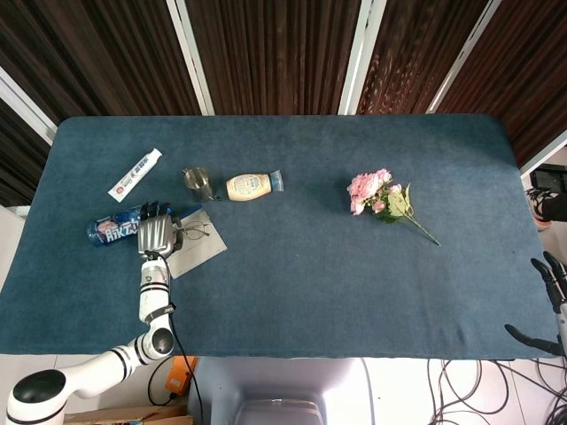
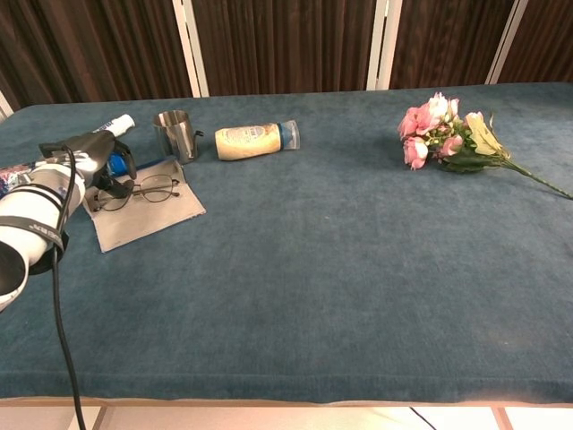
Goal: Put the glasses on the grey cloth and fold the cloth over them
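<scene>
The thin wire-framed glasses [image 2: 139,191] lie on the grey cloth [image 2: 152,217], near its far left corner; in the head view the glasses [image 1: 194,232] sit on the cloth [image 1: 202,249] as well. My left hand [image 2: 97,154] hovers just left of them at the cloth's edge, fingers over the end of the blue bottle; the head view shows the left hand [image 1: 153,234] the same way. Whether a fingertip still touches the frame is unclear. My right hand [image 1: 551,297] hangs off the table's right edge, fingers spread and empty.
A steel cup [image 2: 174,133] and a lying mayonnaise bottle [image 2: 255,140] are just behind the cloth. A blue bottle [image 1: 113,229] and a toothpaste tube [image 1: 135,173] lie to the left. Pink flowers [image 2: 448,133] lie at the far right.
</scene>
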`<state>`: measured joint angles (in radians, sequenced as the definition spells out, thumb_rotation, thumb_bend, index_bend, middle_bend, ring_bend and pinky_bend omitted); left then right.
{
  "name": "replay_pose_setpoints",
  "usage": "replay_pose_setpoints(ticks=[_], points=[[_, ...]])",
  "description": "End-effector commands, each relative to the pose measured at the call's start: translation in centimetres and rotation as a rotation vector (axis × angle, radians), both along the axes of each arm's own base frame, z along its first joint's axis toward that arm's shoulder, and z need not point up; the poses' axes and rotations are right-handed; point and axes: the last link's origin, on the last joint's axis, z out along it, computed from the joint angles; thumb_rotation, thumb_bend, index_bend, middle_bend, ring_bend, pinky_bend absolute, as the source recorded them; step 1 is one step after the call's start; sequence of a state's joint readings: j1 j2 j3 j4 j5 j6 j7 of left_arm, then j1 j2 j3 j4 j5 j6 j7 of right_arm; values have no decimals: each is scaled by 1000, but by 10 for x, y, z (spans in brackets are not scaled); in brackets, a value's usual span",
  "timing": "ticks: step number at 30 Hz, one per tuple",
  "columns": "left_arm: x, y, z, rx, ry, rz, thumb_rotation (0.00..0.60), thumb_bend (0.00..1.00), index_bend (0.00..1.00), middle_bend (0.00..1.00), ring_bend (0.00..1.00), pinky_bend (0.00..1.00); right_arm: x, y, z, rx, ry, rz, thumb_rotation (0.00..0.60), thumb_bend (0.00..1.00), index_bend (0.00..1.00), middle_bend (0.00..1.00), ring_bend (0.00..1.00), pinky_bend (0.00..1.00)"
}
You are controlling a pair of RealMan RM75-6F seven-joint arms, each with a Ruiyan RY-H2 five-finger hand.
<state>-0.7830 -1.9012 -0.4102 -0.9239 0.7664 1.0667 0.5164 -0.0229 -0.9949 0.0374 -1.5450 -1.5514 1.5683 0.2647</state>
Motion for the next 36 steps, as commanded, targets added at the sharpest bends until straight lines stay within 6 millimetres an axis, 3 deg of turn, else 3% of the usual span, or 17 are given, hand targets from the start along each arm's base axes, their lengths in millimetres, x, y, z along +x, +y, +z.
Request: replay_pose_setpoints(ticks=[1,4,10,16,30,36], points=[[0,0,0,-2,-4,-4,594,421,466,168,73,15,0,0,0,1,0,1,600,133,0,0,0,0],[4,-3,2,12,-25,-41,594,410,430,165,73,18,0,0,0,0,-2,1,600,132,0,0,0,0],[18,-10,-1,31,-60,-131,588,358,224,123,58,27,1,1,-1,8,-4,5,600,132,0,0,0,0],[27,-10,-13,9,-63,-175,541,315,76,64,13,26,1,1,1,7,-10,4,600,133,0,0,0,0],[28,-3,-32,-43,-6,-169,495,280,6,0,0,15,-1,1,3,6,-11,-2,600,132,0,0,0,0],[24,1,-34,-50,27,-151,521,278,6,0,0,15,-1,1,2,8,-10,0,600,133,0,0,0,0]])
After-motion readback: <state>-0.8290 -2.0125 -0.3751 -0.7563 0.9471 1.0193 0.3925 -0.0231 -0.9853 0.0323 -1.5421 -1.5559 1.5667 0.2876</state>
